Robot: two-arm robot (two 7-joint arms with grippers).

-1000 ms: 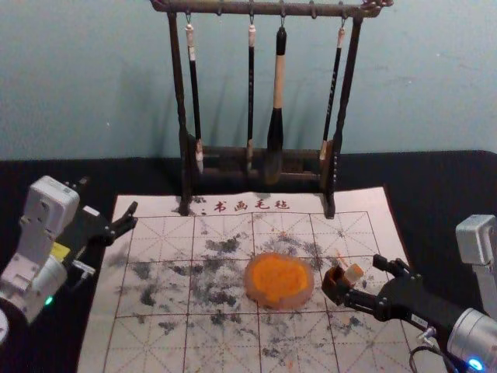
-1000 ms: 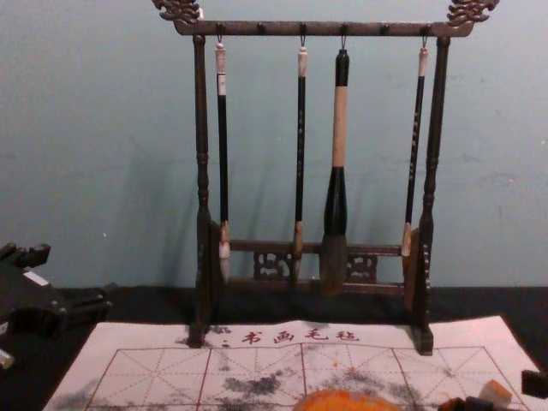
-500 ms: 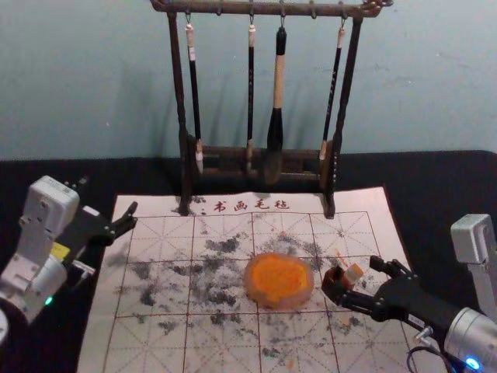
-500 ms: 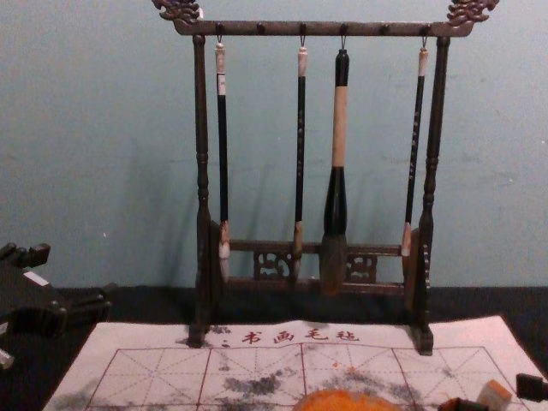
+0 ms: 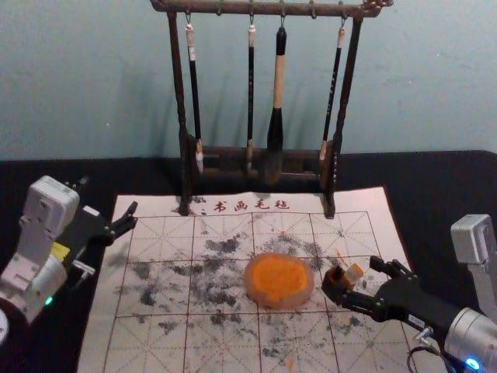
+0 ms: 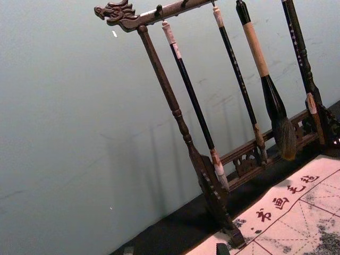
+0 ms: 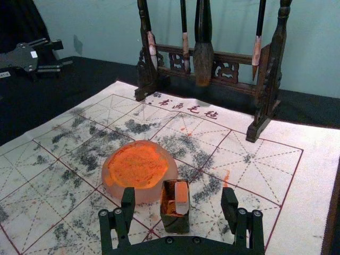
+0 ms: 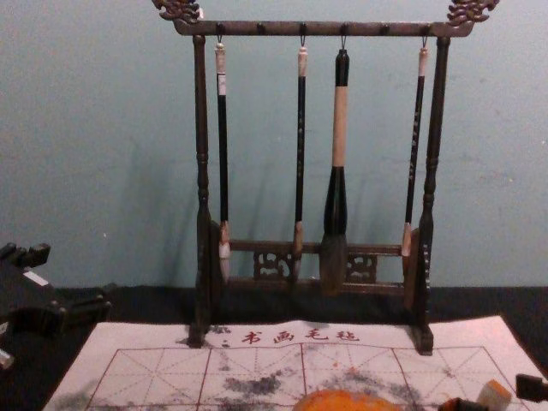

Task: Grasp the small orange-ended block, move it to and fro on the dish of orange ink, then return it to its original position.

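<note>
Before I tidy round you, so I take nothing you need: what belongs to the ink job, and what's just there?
In the job:
- orange-ended block
- its dark holder
- dish of orange ink
- right gripper

Just there:
- brush rack
- four hanging calligraphy brushes
- calligraphy felt
- left gripper

The brush rack (image 8: 240, 28) looks like faintly glossy wood, the orange ink (image 7: 137, 166) rough and matt.

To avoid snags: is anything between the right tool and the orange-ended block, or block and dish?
Nothing visible separates the right tool from the block; toward the dish, its small box walls it in, so lifting first seems wise.
</note>
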